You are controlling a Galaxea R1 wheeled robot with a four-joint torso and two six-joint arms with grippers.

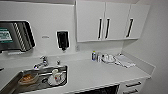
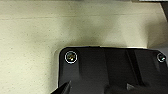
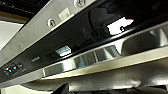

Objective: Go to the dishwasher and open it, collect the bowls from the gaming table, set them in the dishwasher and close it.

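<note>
White countertop (image 1: 100,72) filling the head view, dishwasher (image 1: 102,90) sitting dark under its front edge, right of the sink (image 1: 37,80). Left wrist is hanging over speckled floor (image 2: 37,37); fingers can't tell. Right wrist is facing the dishwasher's black control strip (image 3: 75,42) and steel handle recess (image 3: 105,53), grip can't tell; I'd be hooking that recess squarely and pulling evenly.

A white countertop (image 1: 100,72) runs along a white wall (image 1: 45,15), with a steel sink (image 1: 40,78) and tap (image 1: 42,62) set in it. White wall cabinets (image 1: 110,21) with dark handles hang above. A black dispenser (image 1: 62,40) is on the wall.
</note>
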